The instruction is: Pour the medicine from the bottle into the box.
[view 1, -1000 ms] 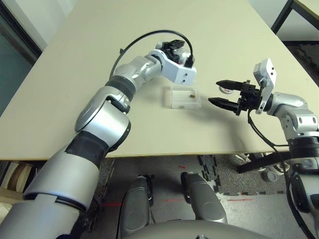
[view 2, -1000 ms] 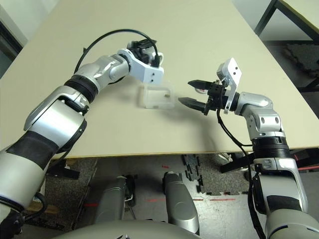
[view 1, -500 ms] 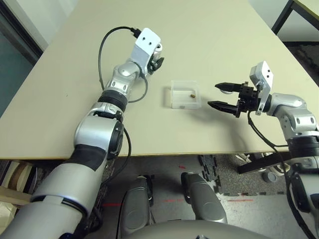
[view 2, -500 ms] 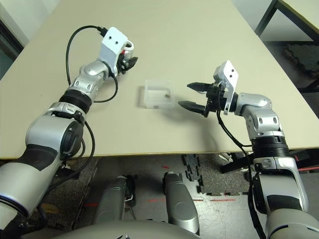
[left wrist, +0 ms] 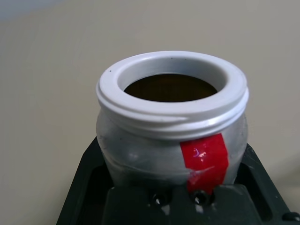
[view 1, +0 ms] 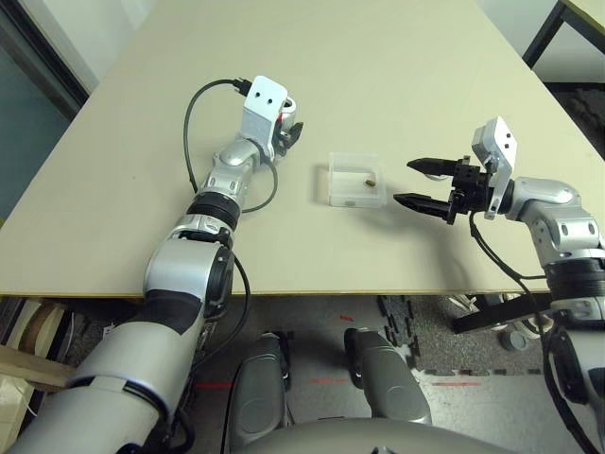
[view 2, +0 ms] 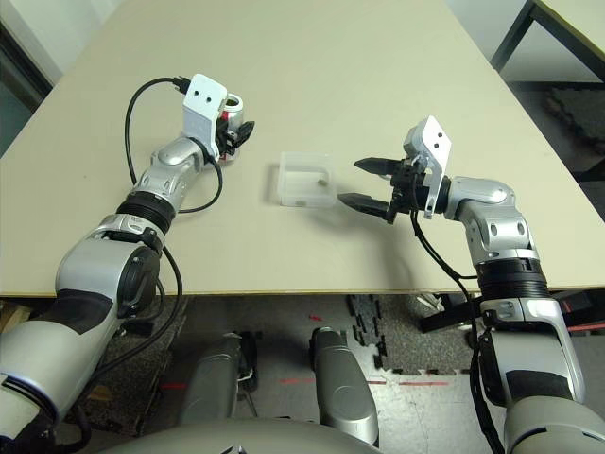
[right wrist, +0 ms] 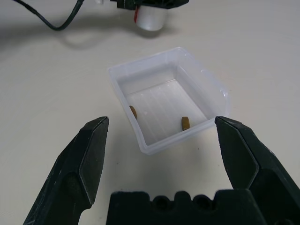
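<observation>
The grey-white bottle [left wrist: 171, 122], with a red label stripe, stands upright with its wide mouth open, and my left gripper [view 1: 289, 127] is shut on it. It is just left of the clear box [view 1: 332, 182], low over the table. Two small brownish pieces of medicine [right wrist: 185, 123] lie inside the box. My right gripper [view 1: 420, 183] hovers just right of the box, open, its fingers [right wrist: 89, 154] spread wide with nothing between them.
The beige table [view 1: 406, 76] stretches far behind the box and to both sides. A black cable [view 1: 194, 113] loops from my left wrist. The table's front edge [view 1: 378, 291] runs close below both arms.
My left arm has swung the bottle from over the box out to the left and turned it upright. The right gripper has stayed in place, open.
</observation>
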